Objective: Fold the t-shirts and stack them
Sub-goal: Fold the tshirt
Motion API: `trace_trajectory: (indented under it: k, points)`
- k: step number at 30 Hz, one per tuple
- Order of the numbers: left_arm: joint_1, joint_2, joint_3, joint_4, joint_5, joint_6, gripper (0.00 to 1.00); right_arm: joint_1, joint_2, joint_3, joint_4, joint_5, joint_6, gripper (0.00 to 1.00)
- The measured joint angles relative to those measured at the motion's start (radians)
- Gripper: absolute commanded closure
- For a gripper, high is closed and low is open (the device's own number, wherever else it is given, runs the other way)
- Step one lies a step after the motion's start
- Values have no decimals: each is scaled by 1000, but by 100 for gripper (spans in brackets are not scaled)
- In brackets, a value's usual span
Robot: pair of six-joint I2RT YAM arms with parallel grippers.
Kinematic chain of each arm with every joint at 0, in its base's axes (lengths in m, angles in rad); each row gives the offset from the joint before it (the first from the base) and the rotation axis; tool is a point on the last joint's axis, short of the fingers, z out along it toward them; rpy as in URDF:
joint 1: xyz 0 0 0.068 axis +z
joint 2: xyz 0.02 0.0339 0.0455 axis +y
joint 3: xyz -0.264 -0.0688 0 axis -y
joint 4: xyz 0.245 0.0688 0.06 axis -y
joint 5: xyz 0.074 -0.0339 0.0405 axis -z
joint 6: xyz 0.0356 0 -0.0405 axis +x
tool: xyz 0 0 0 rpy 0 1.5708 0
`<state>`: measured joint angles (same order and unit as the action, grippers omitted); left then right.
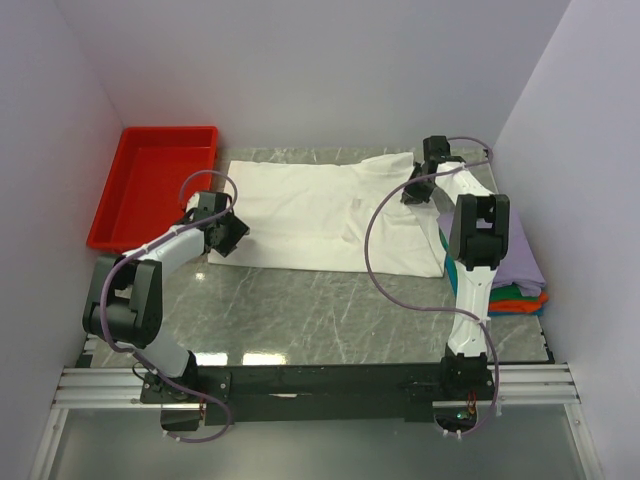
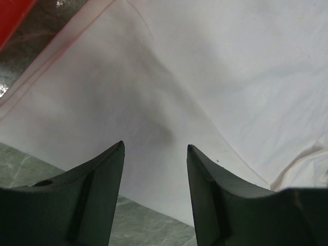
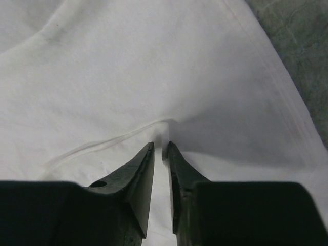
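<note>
A large white t-shirt [image 1: 320, 210] lies spread flat across the back of the marble table [image 1: 330, 310], plain side up. My left gripper [image 1: 235, 232] hovers over its left near corner, jaws open with only cloth and table below them [image 2: 155, 146]. My right gripper [image 1: 410, 195] is down on the shirt's right part, near the far edge. In the right wrist view its jaws [image 3: 160, 144] are pinched nearly together on a raised fold of the white cloth [image 3: 128, 66]. A stack of folded t-shirts [image 1: 520, 270], lavender over teal, green and orange, sits at the right edge.
A red plastic tray [image 1: 150, 185] stands at the back left, close to the shirt's left hem; its corner shows in the left wrist view [image 2: 13, 15]. White walls enclose the table on three sides. The right arm's cable loops over the shirt.
</note>
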<state>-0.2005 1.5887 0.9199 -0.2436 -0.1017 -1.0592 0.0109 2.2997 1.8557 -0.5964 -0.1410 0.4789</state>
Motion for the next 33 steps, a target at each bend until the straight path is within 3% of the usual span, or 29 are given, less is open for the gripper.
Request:
trace_trajectory:
  k: [8,20,24,26,33]
  points:
    - [0,0,0,0,0,0,43,2,3,30,-5,-21,3,100]
    - [0,0,0,0,0,0,43,2,27,122,-27,-24,-1,100]
    - [0,0,0,0,0,0,43,2,45,136,-35,-11,-5,60]
    - [0,1,0,0,0,0,43,2,46,134,-43,6,-8,48]
    - [0,26,0,10,-1,1,42,3,-94,-43,-21,72,-7,42]
